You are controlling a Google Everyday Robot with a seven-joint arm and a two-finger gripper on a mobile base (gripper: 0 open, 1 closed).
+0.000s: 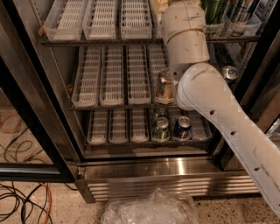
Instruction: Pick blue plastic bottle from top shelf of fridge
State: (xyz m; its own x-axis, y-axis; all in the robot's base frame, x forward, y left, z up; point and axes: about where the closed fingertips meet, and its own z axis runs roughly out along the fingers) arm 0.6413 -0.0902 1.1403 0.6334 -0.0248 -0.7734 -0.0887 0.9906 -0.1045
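Observation:
The fridge [166, 186] stands open in front of me, and its top shelf [105, 41] carries white slotted lane trays [100, 17]. My white arm [210, 100] rises from the lower right and its wrist [183, 26] sits over the right part of the top shelf. The gripper lies past the wrist, beyond the frame's top edge, so it does not show. A tan shape [164, 5] peeks out just left of the wrist; I cannot tell what it is. The blue plastic bottle is hidden behind the arm or out of view.
A green bottle [214, 11] and dark containers [238, 15] stand on the top shelf right of the wrist. Cans sit on the middle rack [164, 85] and lower rack [161, 129], [182, 127]. The black door frame [30, 109] angles at left. A crumpled plastic bag [148, 210] and cables [22, 205] lie on the floor.

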